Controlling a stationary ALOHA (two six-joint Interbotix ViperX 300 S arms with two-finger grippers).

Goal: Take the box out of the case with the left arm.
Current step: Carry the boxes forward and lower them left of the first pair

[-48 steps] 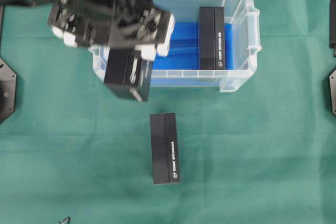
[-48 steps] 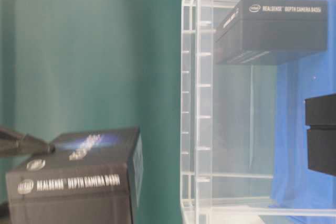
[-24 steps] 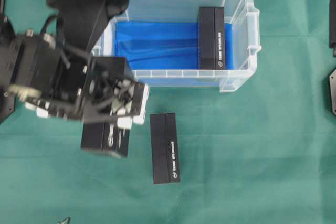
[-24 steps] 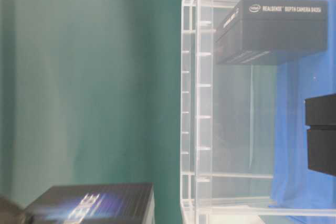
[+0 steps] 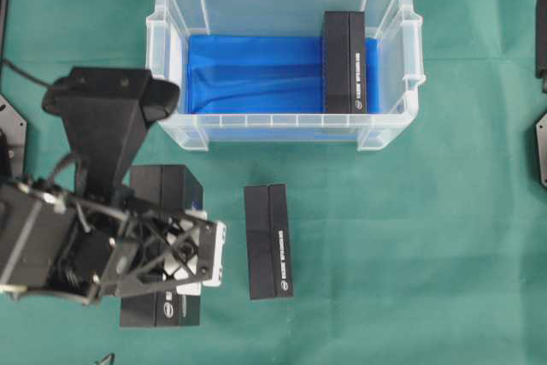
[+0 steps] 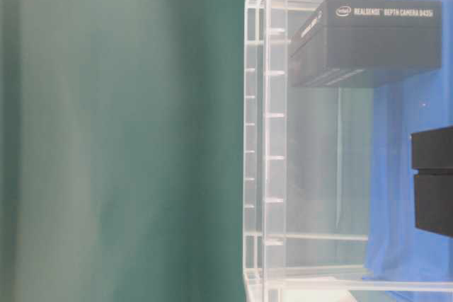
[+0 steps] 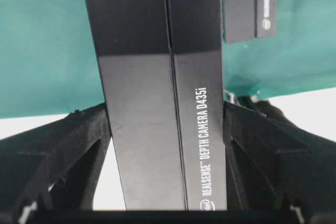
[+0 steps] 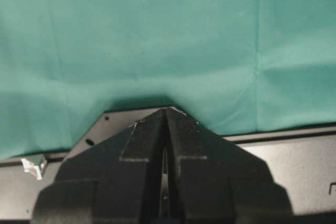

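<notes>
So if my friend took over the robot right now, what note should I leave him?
Left tool: shut on a black box, held over the green cloth in front of the case.
Right tool: shut, empty, parked at the table's edge.
Another box already lies on the cloth; one more box stands inside the case on the blue lining.
Done: held box is out of the case.
Left: set it down and let go; perhaps fetch the last one.
</notes>
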